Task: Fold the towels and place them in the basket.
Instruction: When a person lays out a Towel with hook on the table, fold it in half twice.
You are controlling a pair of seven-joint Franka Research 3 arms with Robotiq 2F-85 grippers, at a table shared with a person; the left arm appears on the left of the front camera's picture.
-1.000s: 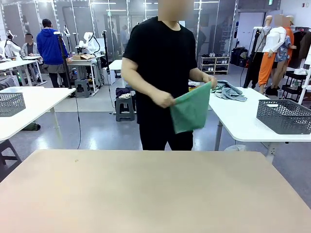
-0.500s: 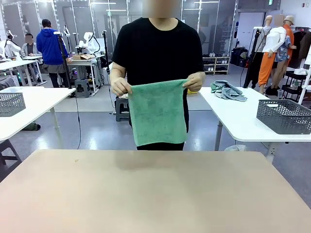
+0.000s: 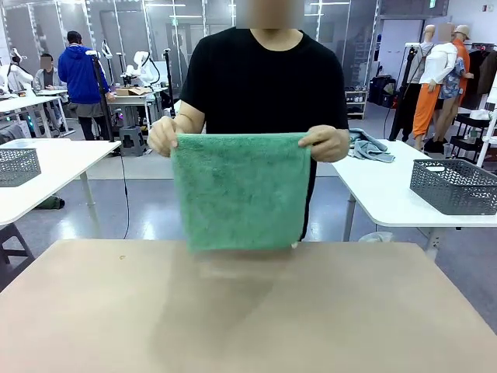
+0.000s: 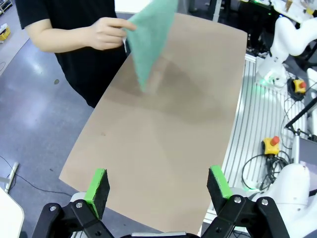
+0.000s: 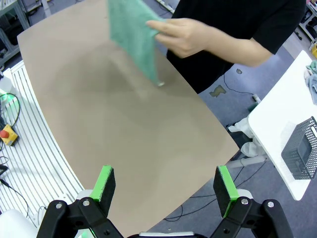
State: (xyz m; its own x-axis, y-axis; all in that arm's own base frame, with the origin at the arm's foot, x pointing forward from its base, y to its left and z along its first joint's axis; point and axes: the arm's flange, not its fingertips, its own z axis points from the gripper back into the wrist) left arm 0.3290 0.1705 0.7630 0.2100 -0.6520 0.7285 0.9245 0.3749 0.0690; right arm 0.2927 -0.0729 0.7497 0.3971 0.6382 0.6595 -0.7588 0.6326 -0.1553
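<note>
The desk (image 3: 248, 311) has a plain tan top with rounded corners, matt and smooth, reaching from the near edge of the front view to the person's side. A small dark speck (image 3: 122, 257) sits near its far left corner, and a soft, blurred shadow (image 3: 221, 291) spreads over the middle of the top. The towel (image 3: 239, 190) hangs with its lower edge at the desk's far rim; whether it touches the top cannot be told. Farther back, the right-hand white desk (image 3: 380, 194) carries a dark grey lattice basket (image 3: 454, 186) and a heap of grey-green cloths (image 3: 365, 145). The left-hand white desk (image 3: 58, 167) carries a second basket (image 3: 17, 165).
</note>
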